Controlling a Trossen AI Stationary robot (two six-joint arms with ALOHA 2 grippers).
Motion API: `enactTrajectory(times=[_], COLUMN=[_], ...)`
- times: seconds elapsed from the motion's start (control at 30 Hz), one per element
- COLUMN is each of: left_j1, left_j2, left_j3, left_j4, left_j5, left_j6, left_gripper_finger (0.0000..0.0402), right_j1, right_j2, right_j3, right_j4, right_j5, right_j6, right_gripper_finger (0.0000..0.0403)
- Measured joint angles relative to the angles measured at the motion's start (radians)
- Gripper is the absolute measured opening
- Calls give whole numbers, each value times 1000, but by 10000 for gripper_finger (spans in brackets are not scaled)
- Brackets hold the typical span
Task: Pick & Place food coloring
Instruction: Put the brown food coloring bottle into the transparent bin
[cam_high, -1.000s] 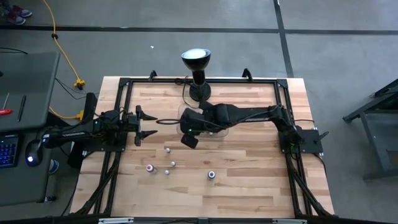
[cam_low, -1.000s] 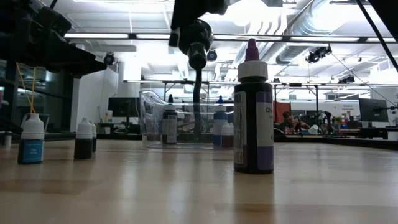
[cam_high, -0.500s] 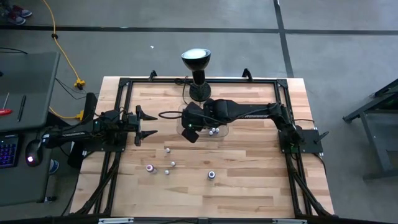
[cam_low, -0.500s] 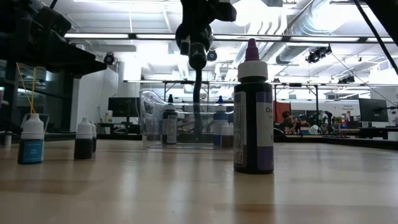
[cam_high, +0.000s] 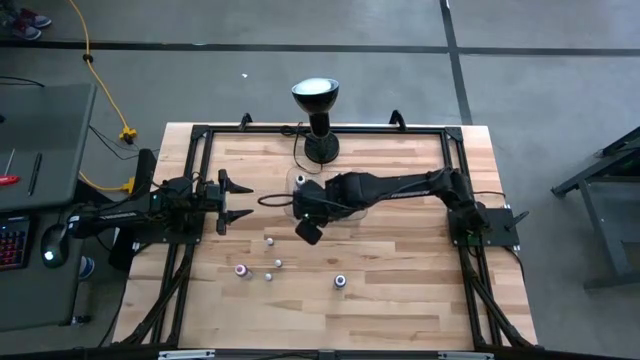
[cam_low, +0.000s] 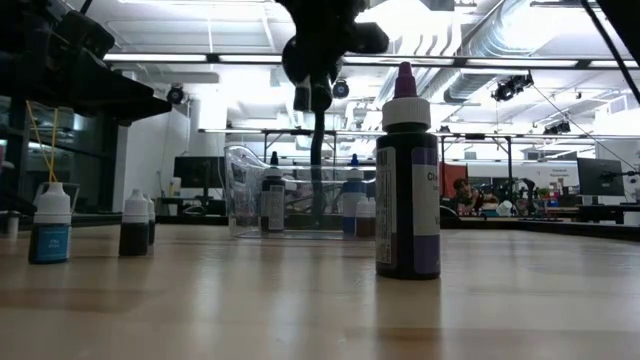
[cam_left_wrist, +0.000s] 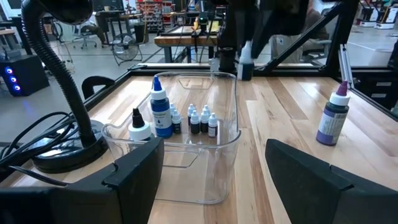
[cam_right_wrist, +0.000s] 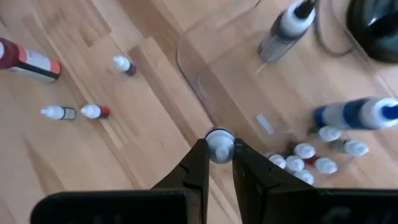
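Observation:
My right gripper (cam_right_wrist: 219, 160) hangs above the near left corner of the clear plastic tray (cam_high: 345, 208), shut on one small food coloring bottle (cam_right_wrist: 219, 146) with a white cap. Several small bottles (cam_right_wrist: 311, 160) and a taller blue one (cam_right_wrist: 351, 115) stand in the tray. More food coloring bottles (cam_high: 268, 241) (cam_high: 241, 270) (cam_high: 340, 282) stand on the wood nearer the front edge. In the low view a dark purple bottle (cam_low: 407, 185) is closest. My left gripper (cam_high: 228, 201) waits open at the table's left side, level, pointing toward the tray (cam_left_wrist: 186, 137). My right gripper pinches the small bottle between its two fingertips (cam_right_wrist: 198, 160), beside the white cap (cam_right_wrist: 219, 138), which shows between them. The fingers come from above, slanting down toward the table's left. The bottle (cam_left_wrist: 245, 59) hangs upright below them, lifted well clear of table and tray.
A black gooseneck lamp (cam_high: 316, 100) stands just beyond the tray, its cable (cam_high: 275, 185) trailing left. Black frame rails (cam_high: 320, 128) run around the table. Bare wood lies to the right of the tray and along the front edge.
My right gripper has rolled about its own axis and sunk a little over the tray's near left corner, still shut on the small bottle. It swung slightly toward the far edge and came back toward the near one.

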Motion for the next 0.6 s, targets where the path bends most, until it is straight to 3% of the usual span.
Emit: enactTrajectory(times=[0.33, 0.47, 0.6], left_j1=[0, 0, 0], left_j2=[0, 0, 0], left_j3=[0, 0, 0], left_j4=[0, 0, 0], left_j5=[0, 0, 0], left_j6=[0, 0, 0], left_gripper_finger=[278, 278, 278], right_j1=[-85, -136, -167], right_j2=[-155, -164, -164], right_j3=[-391, -463, -500], right_j4=[312, 366, 387], right_j5=[-82, -139, -116], right_j6=[26, 13, -24], right_gripper_finger=[41, 41, 41])
